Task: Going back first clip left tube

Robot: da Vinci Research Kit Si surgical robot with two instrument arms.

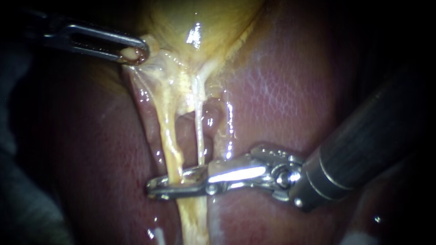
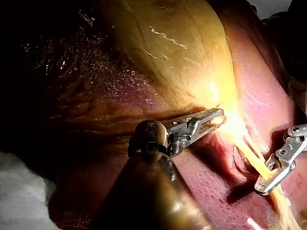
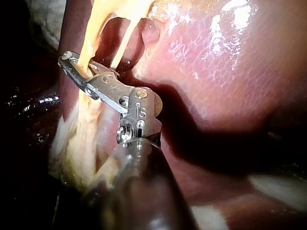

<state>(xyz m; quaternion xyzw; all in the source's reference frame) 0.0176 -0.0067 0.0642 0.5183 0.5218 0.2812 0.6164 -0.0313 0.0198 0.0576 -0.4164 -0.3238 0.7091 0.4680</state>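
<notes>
1. Left instrument (image 1: 134, 54): comes in from far left. Its hand, the two jaws, is clamped on a pale nub of tissue at the narrow end of the gallbladder (image 1: 204, 22).
2. Right instrument (image 1: 175, 186): comes in from far right. The jaws of its hand sit a narrow gap apart, straddling the left tube (image 1: 169, 136).
3. Left tube: thick yellow strand running from the gallbladder's narrow end toward the near side, over the liver (image 1: 290, 90).
4. Right tube (image 1: 199, 131): thinner and paler, just right of it, outside the jaws.
</notes>
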